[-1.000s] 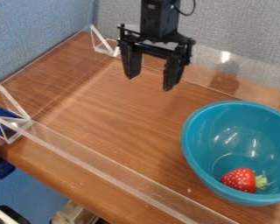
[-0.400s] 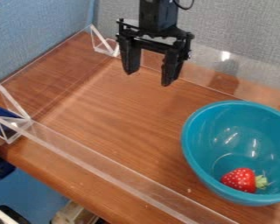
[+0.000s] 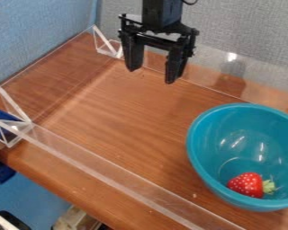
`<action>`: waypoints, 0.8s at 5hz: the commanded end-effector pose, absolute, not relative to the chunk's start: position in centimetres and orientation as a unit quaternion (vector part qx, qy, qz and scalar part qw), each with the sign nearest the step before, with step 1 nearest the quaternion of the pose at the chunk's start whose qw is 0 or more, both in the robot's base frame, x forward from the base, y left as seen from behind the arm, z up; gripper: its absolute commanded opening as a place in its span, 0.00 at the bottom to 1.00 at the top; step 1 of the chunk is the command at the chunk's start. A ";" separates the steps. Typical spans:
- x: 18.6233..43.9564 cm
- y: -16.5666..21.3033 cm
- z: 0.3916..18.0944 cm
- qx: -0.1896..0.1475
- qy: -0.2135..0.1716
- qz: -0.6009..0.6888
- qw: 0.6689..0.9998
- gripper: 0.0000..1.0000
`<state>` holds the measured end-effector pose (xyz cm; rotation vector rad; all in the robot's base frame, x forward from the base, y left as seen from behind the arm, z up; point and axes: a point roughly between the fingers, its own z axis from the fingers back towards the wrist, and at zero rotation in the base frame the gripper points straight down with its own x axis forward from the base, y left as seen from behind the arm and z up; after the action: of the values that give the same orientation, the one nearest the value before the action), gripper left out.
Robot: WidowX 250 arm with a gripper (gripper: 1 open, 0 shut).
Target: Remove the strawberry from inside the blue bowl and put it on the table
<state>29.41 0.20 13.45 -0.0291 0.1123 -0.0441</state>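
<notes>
Strawberry (image 3: 245,184) lies in blue bowl (image 3: 219,135); looks soft, glossy, light; pinch its red sides gently; gripper (image 3: 154,72) jaws wide, empty.

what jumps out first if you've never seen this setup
The big teal blue bowl at the lower right of the table, with a glossy red strawberry lying inside near its front wall. Next, the black gripper hanging at the top centre, fingers apart and pointing down, holding nothing and well away from the bowl.
</notes>
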 end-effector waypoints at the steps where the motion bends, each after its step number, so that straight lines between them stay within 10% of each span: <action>1: 29.5 0.0 16.1 -0.009 0.012 -0.025 1.000 1.00; 4: 29.1 -0.6 15.7 -0.003 0.026 -0.028 0.999 1.00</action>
<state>29.05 -0.46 14.20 -0.0105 0.1042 -0.0474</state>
